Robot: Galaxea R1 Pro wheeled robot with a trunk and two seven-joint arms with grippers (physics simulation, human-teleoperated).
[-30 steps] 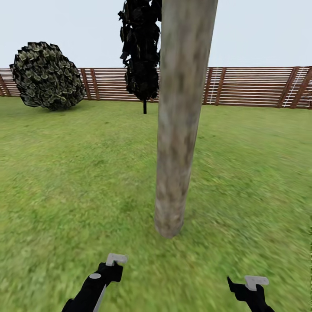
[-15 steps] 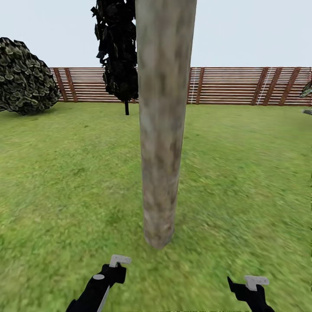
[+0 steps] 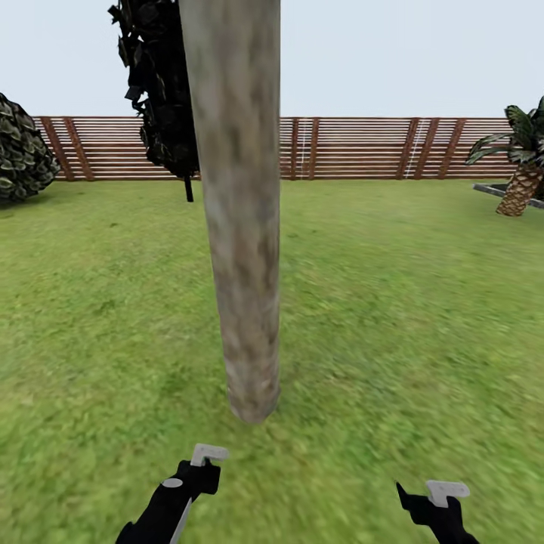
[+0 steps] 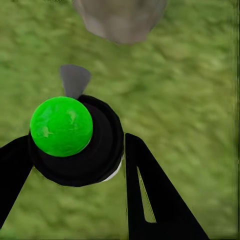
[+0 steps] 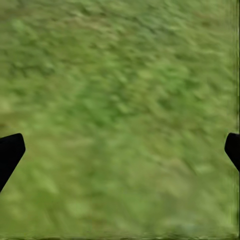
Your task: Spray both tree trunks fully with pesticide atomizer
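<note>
A thick tree trunk (image 3: 240,227) of mottled grey-beige bark rises from the grass (image 3: 393,317) just ahead of me, its base close beyond my left gripper (image 3: 202,462). The left wrist view has the left gripper (image 4: 75,150) shut on the pesticide atomizer (image 4: 62,127), a black round body with a bright green cap and a grey nozzle, and the trunk's base (image 4: 120,20) is near. My right gripper (image 3: 442,495) stands open over bare grass, its fingertips (image 5: 10,152) spread wide apart. A second dark-leaved tree (image 3: 162,98) stands farther back by the fence. No mist shows.
A brown slatted fence (image 3: 355,147) closes off the far side of the lawn. A round leafy bush (image 3: 19,159) sits at the far left and a short palm (image 3: 521,181) at the far right. Open grass lies to both sides of the trunk.
The whole head view has swung to the right: trunk, bush and far tree slid left in the picture and the palm came into view. Both arms keep their pose.
</note>
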